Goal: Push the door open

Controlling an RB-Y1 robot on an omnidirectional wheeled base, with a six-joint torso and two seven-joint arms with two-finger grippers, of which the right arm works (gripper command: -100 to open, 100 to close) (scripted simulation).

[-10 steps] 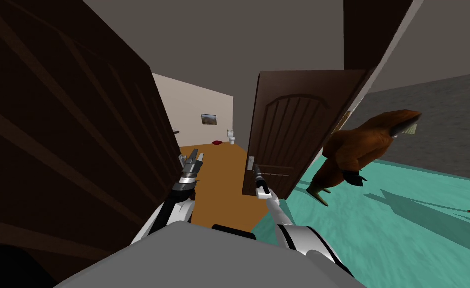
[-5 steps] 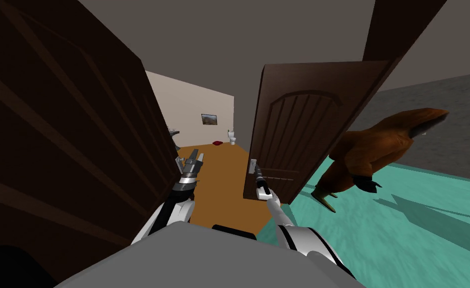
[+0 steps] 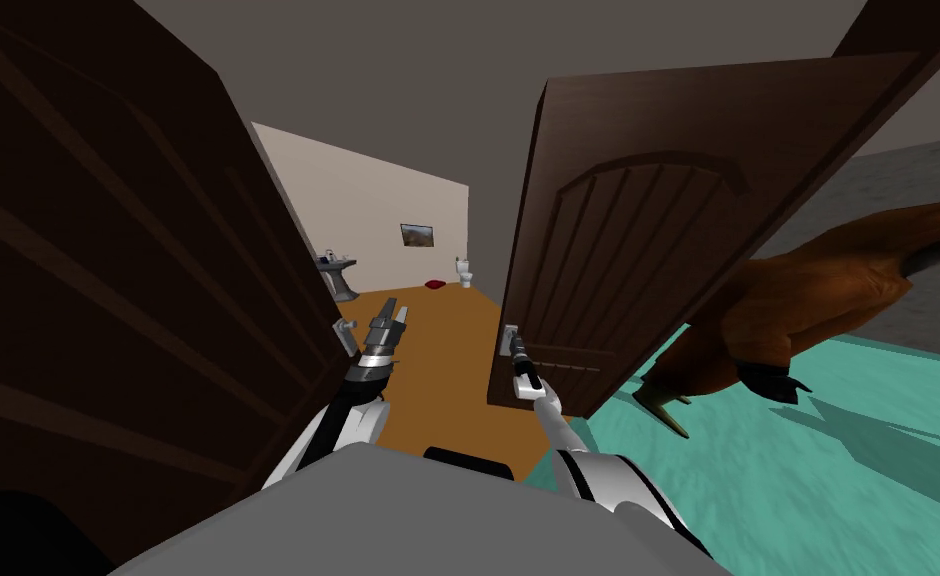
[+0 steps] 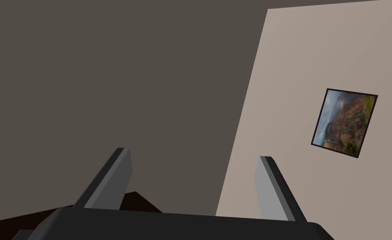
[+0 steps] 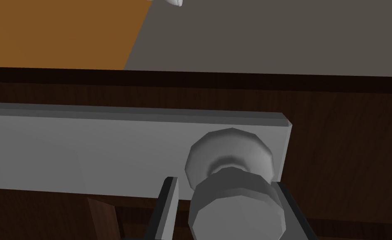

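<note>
The dark brown panelled door [image 3: 638, 250] stands ajar on the right of the doorway. Its grey knob [image 5: 232, 208] sits on a grey plate [image 5: 107, 154] near the door's free edge. My right gripper [image 5: 226, 196] is shut on the knob, with a finger on each side of it. In the head view the right gripper [image 3: 516, 346] meets the plate [image 3: 507, 338] at the door's edge. My left gripper [image 3: 390, 320] hangs open in the gap between the two door leaves, holding nothing.
A second dark brown door leaf [image 3: 108, 300] fills the left, close to my left arm. Through the gap lies an orange-brown floor [image 3: 438, 340] with a sink [image 3: 336, 270] and toilet [image 3: 465, 272] far off. A brown dinosaur-like figure [image 3: 808, 300] stands on the teal floor [image 3: 838, 470] behind the right door.
The right door is nearer now with my right gripper staying at its knob. I have moved closer, so both doors look larger and the brown figure sits further right.
</note>
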